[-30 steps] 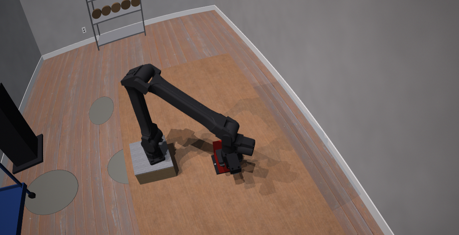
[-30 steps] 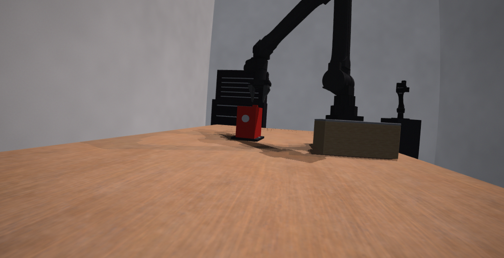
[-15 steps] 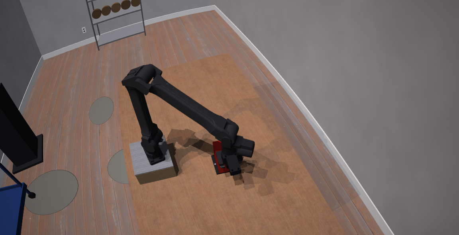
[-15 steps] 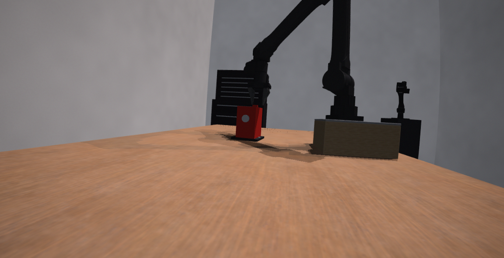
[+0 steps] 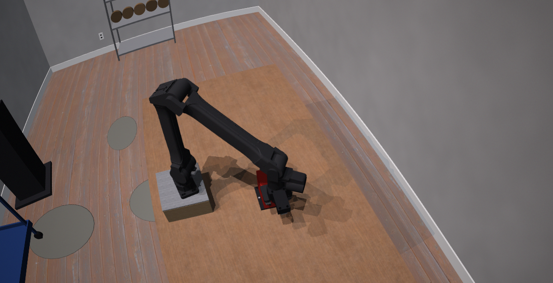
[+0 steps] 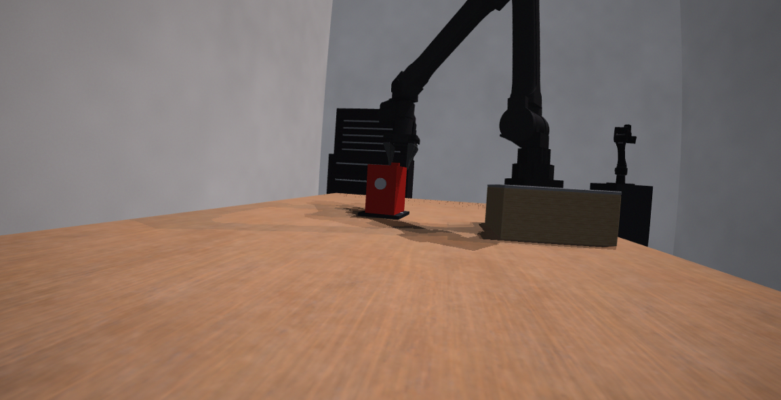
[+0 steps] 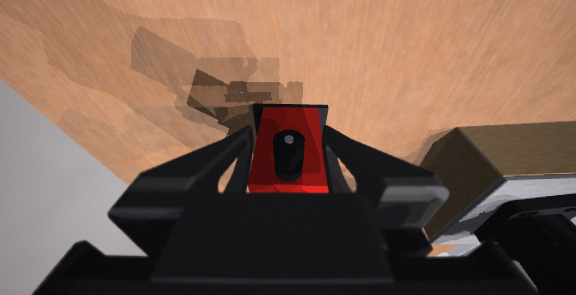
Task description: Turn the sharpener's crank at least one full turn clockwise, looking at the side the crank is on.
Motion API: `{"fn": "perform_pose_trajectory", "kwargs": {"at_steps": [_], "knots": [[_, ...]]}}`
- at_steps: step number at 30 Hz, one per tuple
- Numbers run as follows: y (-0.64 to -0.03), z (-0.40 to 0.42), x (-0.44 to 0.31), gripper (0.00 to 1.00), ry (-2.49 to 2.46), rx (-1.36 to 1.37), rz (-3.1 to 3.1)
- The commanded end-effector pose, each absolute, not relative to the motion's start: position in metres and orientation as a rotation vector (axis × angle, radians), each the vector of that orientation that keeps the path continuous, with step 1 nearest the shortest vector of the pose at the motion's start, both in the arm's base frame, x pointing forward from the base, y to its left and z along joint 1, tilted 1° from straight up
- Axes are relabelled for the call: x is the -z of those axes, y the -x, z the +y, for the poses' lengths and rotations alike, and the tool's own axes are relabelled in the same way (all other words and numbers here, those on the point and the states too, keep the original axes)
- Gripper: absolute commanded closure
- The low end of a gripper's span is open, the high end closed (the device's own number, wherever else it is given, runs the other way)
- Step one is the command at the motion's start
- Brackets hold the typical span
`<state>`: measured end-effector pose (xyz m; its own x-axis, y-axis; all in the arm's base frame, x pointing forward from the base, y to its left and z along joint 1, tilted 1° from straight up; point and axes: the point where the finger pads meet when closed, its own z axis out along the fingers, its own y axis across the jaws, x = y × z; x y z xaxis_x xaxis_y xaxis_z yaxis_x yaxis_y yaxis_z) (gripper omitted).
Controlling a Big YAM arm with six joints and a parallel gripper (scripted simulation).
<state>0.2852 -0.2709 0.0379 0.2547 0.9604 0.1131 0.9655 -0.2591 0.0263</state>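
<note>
Sharpener (image 6: 385,188) stands on wooden tabletop (image 6: 327,299) amid grey walls (image 6: 163,81).

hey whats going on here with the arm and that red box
A single black arm is reaching down over a red sharpener on the wooden table. Its gripper is half open, fingers straddling the black crank knob without clamping it. Nothing is gripped yet, so turning hasn't visibly begun.

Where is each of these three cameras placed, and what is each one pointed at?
Top: high up, looking down at the whole arm, its block pedestal and the red sharpener.
Exterior: low at the table, facing the sharpener with the arm behind.
Wrist: on the gripper, looking past its fingers at the crank handle.
All three show the sharpener and pedestal.
</note>
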Motion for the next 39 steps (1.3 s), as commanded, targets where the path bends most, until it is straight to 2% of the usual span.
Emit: {"fn": "perform_pose_trajectory", "kwargs": {"at_steps": [1, 39], "knots": [[-0.2795, -0.2667, -0.0228, 0.49, 2.436, 0.157, -1.855], [-0.2764, -0.2663, -0.0205, 0.49, 2.435, 0.157, -1.853]]}}
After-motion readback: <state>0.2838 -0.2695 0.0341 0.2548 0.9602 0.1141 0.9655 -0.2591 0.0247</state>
